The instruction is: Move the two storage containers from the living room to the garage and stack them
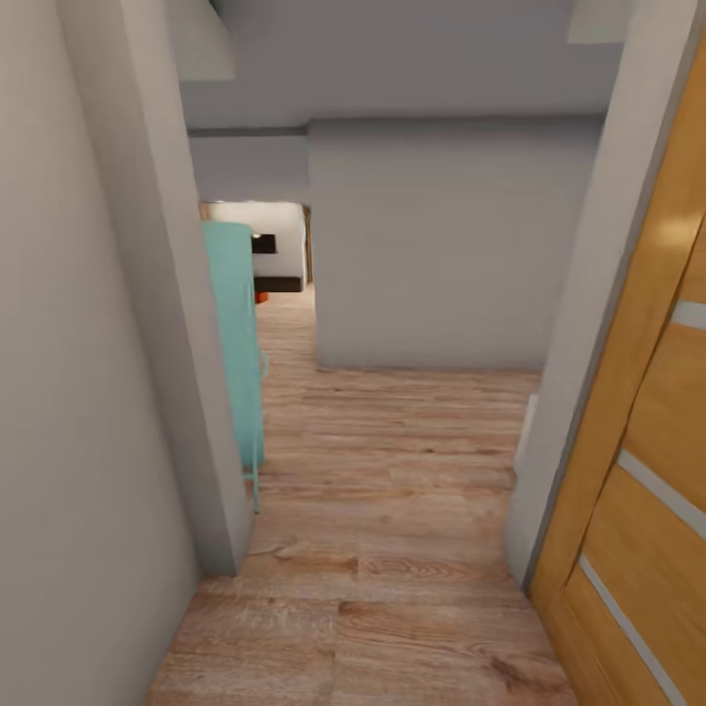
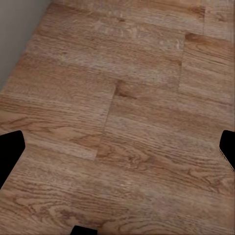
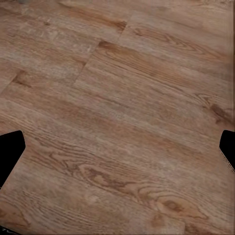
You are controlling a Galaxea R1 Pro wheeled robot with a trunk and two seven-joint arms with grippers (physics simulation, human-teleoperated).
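A: What's nearest?

B: Wood plank flooring (image 1: 392, 588) right under the robot. Both wrist cameras look down on it. The left gripper (image 2: 117, 147) and the right gripper (image 3: 117, 147) each show dark fingertips at opposite edges of their pictures, spread wide with bare boards between them. Neither hand carries anything.

A: So the step in hand is driving?

B: I'd judge so: a passage toward the furnished room, presumably to fetch a container. On the right, close by, stands an orange-brown wooden door (image 1: 637, 471) with pale stripes; on the left, a grey wall corner (image 1: 186, 392) juts out.

A: Tight?

B: Fairly. Keep the base centred between that corner and the door frame, arms tucked in. Just beyond the corner a teal panel (image 1: 235, 343) on thin legs sits against the wall, some piece of furniture I can't identify, so don't cut the left turn early.

A: And further on?

B: A grey facing wall (image 1: 441, 255), with a gap to its left leading deeper in. Through the gap there's a white wall and a small orange-red patch (image 1: 261, 296) low down. It may be one of the storage containers, but it's too small to say. Steer for that gap, slowly.
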